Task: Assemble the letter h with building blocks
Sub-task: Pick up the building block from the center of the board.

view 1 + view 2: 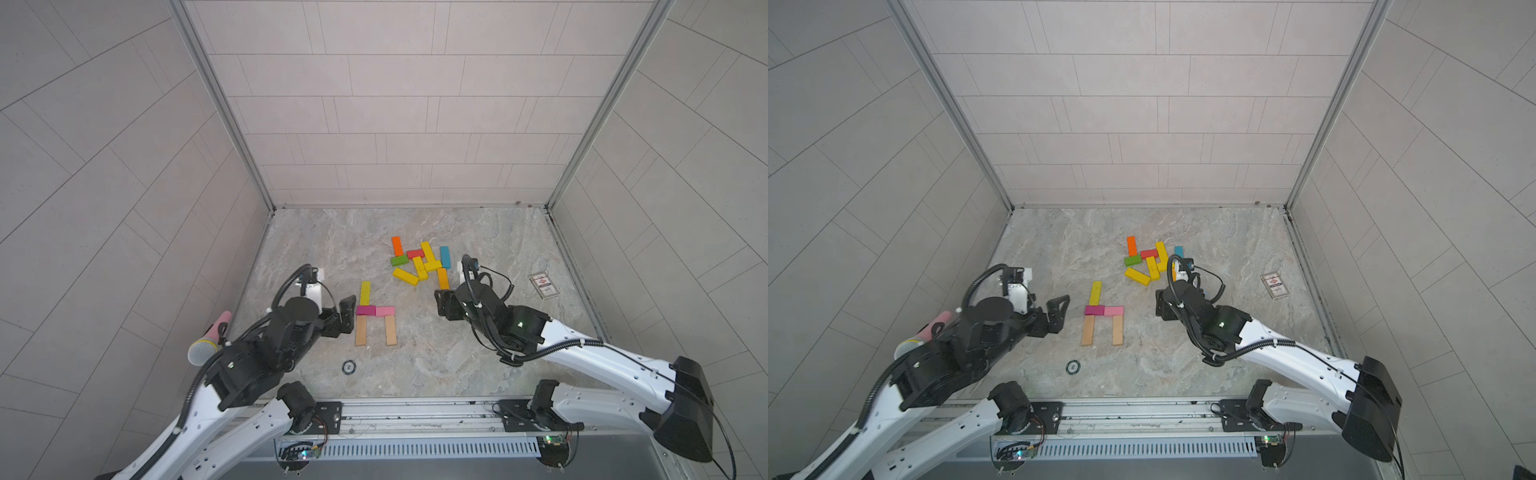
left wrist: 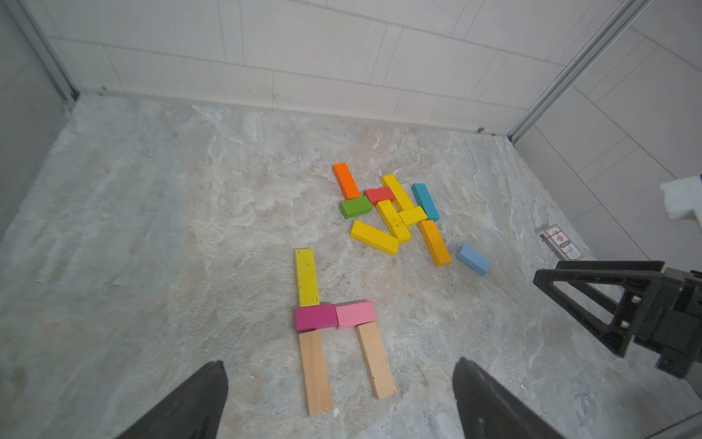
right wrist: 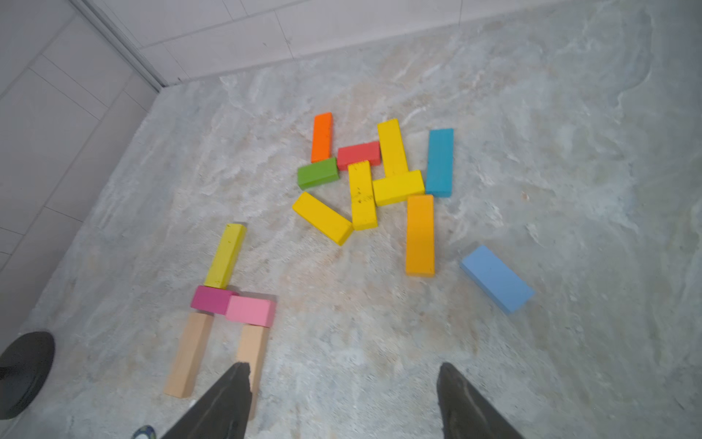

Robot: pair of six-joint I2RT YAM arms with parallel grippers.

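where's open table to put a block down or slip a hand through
Bare table from the back wall down to the h, left of the loose pile. Also bare: the near strip between the h's legs and the front rail, beside the round disc. Crowded: the pile itself, blocks touching, with the right hand close by.

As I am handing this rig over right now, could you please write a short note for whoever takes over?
Left gripper: open, empty, close beside the stem.
Right gripper: jaws apart, empty, near the spares.
Done: the h lies flat. Stem: lime-yellow long wooden bar, magenta short block, plain wooden bar. Arch: pink short block. Right leg: second plain wooden bar.
Spares: loose coloured blocks clustered further back, a light blue block apart from them.
To do: the letter looks complete; probably only pull both arms clear.
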